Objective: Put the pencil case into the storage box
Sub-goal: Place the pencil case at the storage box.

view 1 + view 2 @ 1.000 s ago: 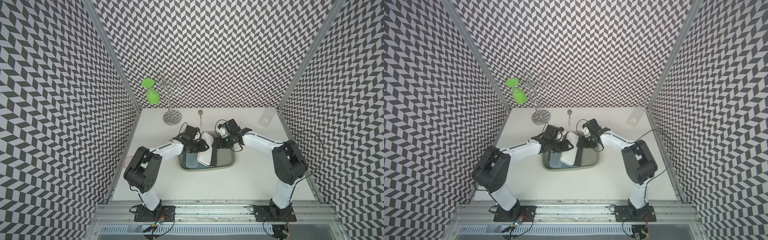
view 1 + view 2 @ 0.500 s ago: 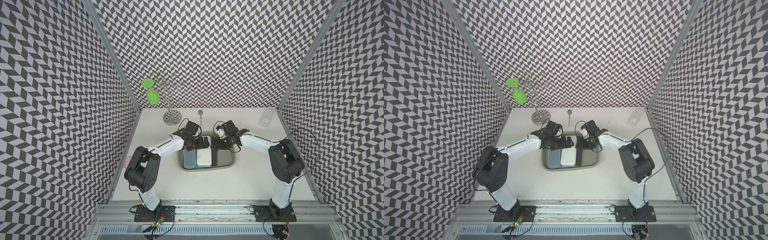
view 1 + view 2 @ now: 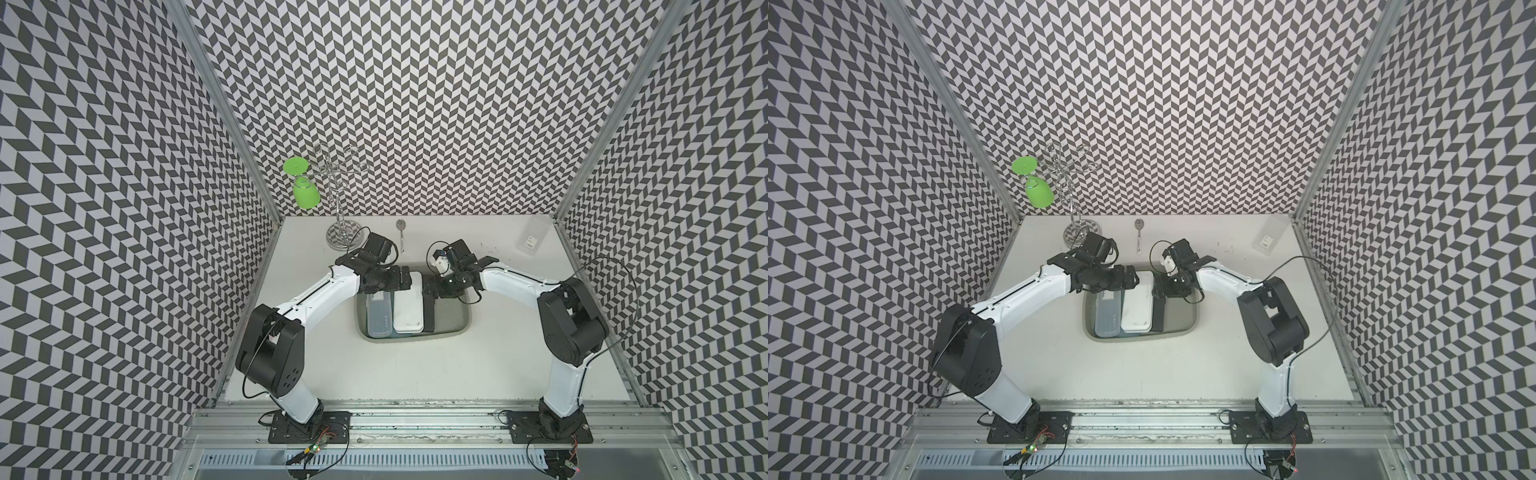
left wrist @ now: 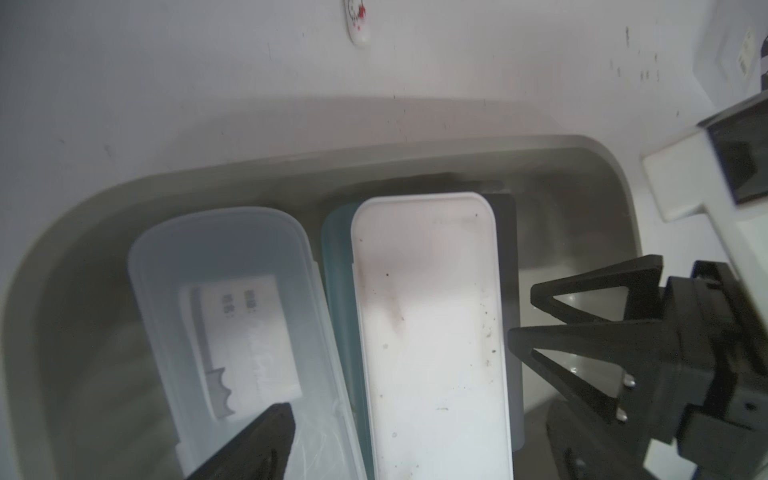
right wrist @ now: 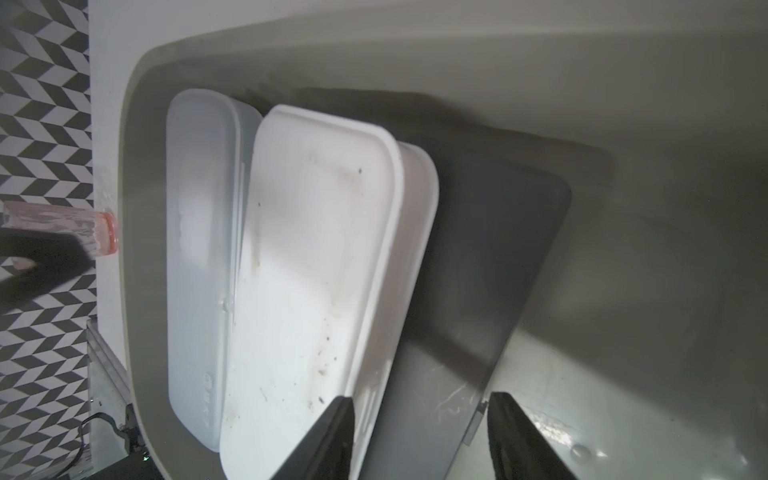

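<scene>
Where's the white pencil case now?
Both top views show the white pencil case in the storage box, between the translucent case on its left-arm side and the dark grey case.

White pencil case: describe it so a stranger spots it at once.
Find the grey-olive storage box in the middle of the white table. Inside, the white pencil case lies in the middle. It alone is opaque white; a frosted pencil case and a dark grey pencil case flank it.

You have the storage box sitting mid-worktop. Along the back edge you'll see a chrome stand, a spoon and a labelled clear packet.
</scene>
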